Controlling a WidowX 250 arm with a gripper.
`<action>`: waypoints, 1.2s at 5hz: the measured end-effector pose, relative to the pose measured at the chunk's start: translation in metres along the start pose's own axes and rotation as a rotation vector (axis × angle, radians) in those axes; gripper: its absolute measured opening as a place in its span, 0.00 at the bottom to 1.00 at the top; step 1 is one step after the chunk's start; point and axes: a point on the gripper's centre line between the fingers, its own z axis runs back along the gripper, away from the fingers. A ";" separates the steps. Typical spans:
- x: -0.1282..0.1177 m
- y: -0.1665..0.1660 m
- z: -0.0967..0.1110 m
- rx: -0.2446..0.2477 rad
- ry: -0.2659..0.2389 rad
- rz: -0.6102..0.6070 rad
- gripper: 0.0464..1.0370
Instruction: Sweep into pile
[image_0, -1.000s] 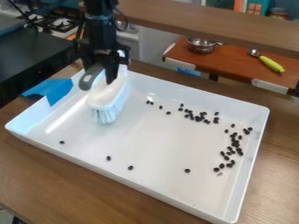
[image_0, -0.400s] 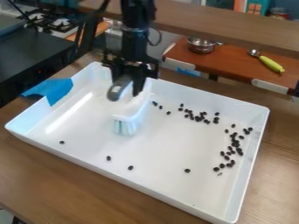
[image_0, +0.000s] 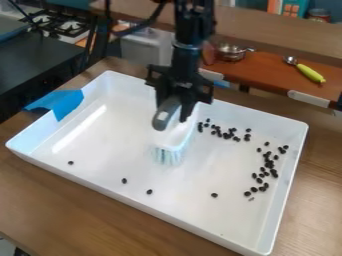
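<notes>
Camera view of the tabletop (image_0: 100, 215), with a white tray (image_0: 133, 206) set aslant on it. The gripper (image_0: 176, 106) hangs over the far half of the tray, left of the beans gathered along the far edge, its fingers clamped on the brush (image_0: 179, 137). The brush is tilted, its grey handle (image_0: 165, 115) up between the fingers and its pale bristles (image_0: 167, 156) pointing down at the tray's floor, near the middle.

The dark beans (image_0: 229, 135) form two loose groups. The first lies along the far edge, its leftmost members just beside the brush. The second runs in a band inside the right edge, from near the far right corner towards the near edge. Four single beans lie apart from both groups, spaced along the near side: one towards the left corner, two next to it in order, and one further right.

Blue tape (image_0: 61, 103) covers part of the tray's left edge and hangs over both sides of the wall. Behind the tabletop, a metal pot (image_0: 230, 51) and a spoon (image_0: 309, 72) with a yellow-green handle rest on a red-brown surface (image_0: 267, 75); a stove (image_0: 63, 25) stands at upper left.
</notes>
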 end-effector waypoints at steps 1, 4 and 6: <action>-0.003 -0.025 0.000 0.005 0.009 0.001 0.45; -0.011 -0.102 0.008 -0.058 0.099 -0.035 0.44; -0.009 -0.120 0.027 -0.166 0.117 -0.042 0.44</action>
